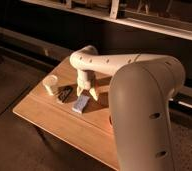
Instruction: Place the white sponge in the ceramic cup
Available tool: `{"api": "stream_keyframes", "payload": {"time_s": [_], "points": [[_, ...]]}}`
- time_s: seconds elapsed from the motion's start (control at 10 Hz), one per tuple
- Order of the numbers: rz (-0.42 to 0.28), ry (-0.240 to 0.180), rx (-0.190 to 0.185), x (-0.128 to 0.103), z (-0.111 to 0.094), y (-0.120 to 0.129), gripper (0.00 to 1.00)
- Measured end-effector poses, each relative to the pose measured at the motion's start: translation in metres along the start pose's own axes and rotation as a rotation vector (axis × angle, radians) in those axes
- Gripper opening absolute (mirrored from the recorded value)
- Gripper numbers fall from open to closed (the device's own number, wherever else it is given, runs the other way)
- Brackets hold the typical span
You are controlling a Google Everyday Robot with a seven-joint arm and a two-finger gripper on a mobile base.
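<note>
In a dim room stood a wooden table [49, 117], and we found its right side hidden behind the bulky white arm [144, 110]. The gripper [87, 94] hung, fingers apart, well above the white sponge [80, 104] (flat, bluish-faced), which lay beside a dark lumpy object [65, 93]. The plain cylindrical ceramic cup [51, 84] stood further left.

Cream rounded arm [109, 62], dark dimples, pale hand [87, 94]
</note>
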Motion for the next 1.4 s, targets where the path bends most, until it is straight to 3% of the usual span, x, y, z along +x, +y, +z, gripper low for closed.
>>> {"api": "stream_keyframes", "payload": {"time_s": [0.4,0.8,1.4], "points": [[-0.044,0.017,0.016,-0.018,0.007,0.017,0.65],[-0.059,0.042,-0.019,-0.024,0.017,0.04,0.65],[-0.048,0.072,-0.056,-0.014,0.028,0.05,0.65]]}}
